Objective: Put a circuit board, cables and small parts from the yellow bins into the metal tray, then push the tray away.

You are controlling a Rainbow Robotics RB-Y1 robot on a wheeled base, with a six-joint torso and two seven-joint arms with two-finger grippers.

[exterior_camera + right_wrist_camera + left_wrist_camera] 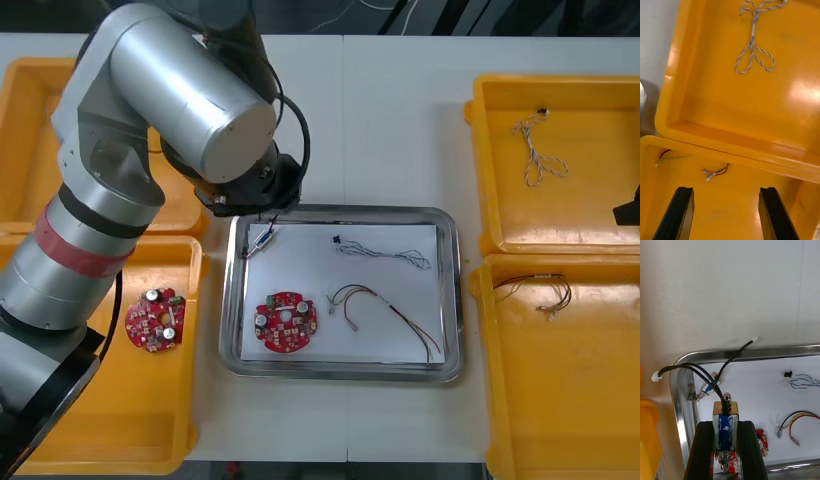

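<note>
Above the tray, left gripper pinches a small metal part (right gripper wide).

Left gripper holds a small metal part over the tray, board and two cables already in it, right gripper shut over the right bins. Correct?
Not shut: the right wrist view shows the right gripper open, fingers apart over a yellow bin. The rest stands: left gripper holds the small metal part over the metal tray, circuit board and two cables in it.
</note>
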